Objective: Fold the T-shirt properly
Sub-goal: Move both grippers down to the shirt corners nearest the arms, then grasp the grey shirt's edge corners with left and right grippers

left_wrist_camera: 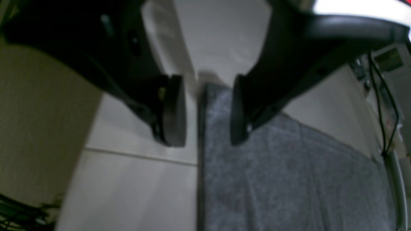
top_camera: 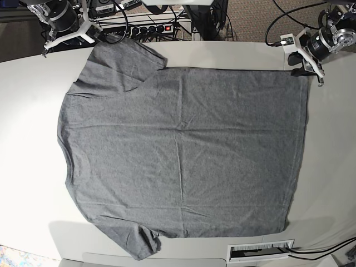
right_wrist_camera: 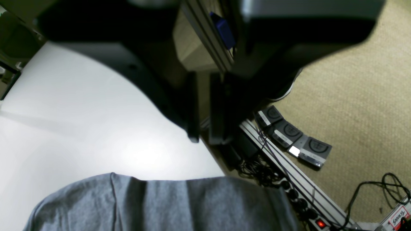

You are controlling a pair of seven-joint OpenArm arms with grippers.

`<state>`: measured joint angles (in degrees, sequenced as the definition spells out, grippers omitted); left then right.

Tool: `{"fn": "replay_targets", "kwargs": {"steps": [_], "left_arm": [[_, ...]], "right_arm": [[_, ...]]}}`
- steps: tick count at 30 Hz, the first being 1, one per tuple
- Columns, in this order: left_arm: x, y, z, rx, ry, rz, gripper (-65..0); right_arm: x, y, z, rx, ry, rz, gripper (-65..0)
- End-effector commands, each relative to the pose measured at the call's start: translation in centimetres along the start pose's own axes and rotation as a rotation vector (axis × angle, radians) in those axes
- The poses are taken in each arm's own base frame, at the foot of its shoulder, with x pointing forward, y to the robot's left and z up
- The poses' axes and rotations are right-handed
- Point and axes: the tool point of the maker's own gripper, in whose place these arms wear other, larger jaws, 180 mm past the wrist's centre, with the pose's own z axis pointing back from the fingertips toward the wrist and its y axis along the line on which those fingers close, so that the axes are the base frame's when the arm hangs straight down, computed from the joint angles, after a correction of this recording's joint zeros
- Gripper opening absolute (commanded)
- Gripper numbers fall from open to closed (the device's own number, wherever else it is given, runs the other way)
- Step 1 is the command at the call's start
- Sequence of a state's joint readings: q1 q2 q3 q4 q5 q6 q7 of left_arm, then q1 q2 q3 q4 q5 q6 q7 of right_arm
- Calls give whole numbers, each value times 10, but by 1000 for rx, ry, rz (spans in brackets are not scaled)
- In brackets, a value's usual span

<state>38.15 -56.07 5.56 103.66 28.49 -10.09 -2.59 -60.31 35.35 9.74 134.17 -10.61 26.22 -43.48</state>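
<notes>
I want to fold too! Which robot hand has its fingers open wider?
The left gripper, hovering over the T-shirt hem corner. Its fingers stand a little apart; the right gripper's nearly touch.

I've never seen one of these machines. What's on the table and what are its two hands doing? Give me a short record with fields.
Item: T-shirt, grey, spread flat, not yet folded
Surface: white table
Sleeves: one toward the far edge, one toward the near edge
Left hand: partly open, above the shirt's hem corner, holding nothing
Right hand: nearly closed, empty, off the table edge near a sleeve
Floor: power strip
</notes>
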Motion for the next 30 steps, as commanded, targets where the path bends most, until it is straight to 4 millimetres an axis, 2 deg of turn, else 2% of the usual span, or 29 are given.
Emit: {"fn": "replay_targets", "kwargs": {"steps": [1, 6, 10, 15, 19, 25, 30], "left_arm": [[-7, 8, 2, 12, 8, -25, -403], [-31, -3, 4, -32, 35, -48, -403], [-37, -6, 4, -37, 38, -47, -403], [-46, 6, 0, -10, 56, -43, -405], [-46, 13, -2, 2, 54, -29, -405], [-41, 5, -4, -27, 38, -11, -406], [-36, -1, -7, -34, 29, 15, -478]], "right_arm": [[3, -4, 3, -14, -11, 11, -579], [3, -4, 3, -15, -12, 12, -579], [4, -6, 3, -20, -15, 11, -579], [4, -9, 2, -28, -10, 10, -579], [2, -9, 2, -29, -2, 10, -579], [2, -9, 2, -31, -2, 12, -579], [3, -9, 2, -31, -2, 13, -579]]}}
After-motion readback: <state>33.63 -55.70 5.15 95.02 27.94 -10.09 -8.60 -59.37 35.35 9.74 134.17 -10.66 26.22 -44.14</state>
